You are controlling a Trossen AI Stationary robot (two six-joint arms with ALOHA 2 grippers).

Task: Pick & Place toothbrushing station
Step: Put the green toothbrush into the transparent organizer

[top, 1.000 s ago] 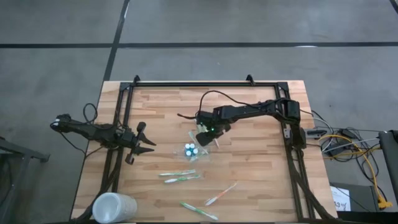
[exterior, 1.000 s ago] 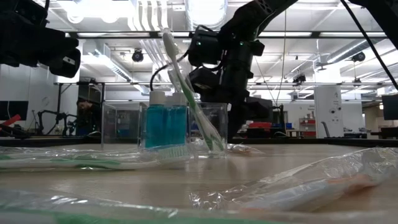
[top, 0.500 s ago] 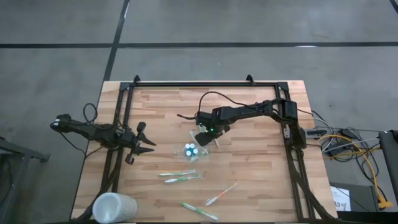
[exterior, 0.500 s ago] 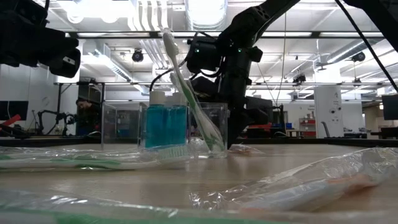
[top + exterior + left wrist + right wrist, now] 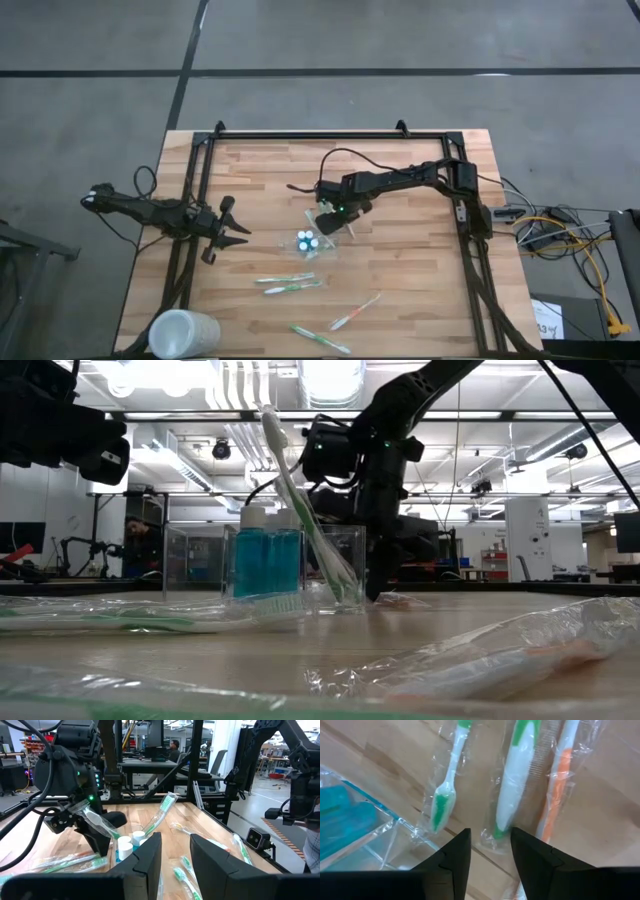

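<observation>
The clear holder [image 5: 312, 241] stands mid-table with blue tubes [image 5: 266, 560] and one green-white toothbrush [image 5: 300, 510] leaning in it. My right gripper [image 5: 328, 218] is low at the holder's far right side, its fingertips near the table [image 5: 373, 588]. In the right wrist view it is slightly open [image 5: 491, 837]. Its fingers stand on either side of the near end of a wrapped green-white toothbrush [image 5: 511, 795]. That toothbrush lies between a wrapped green one [image 5: 445, 795] and a wrapped orange one [image 5: 560, 785]. My left gripper [image 5: 238, 228] waits open and empty at the table's left.
Two wrapped green toothbrushes [image 5: 290, 285], an orange one [image 5: 355, 312] and another green one [image 5: 320, 338] lie on the wood toward the near edge. A frosted white cup [image 5: 183, 333] sits at the near left corner. Dark frame rails [image 5: 190, 200] run along both sides.
My right gripper has sunk a little toward the table and stays low behind the holder. The holder and the toothbrush in it have not moved.
</observation>
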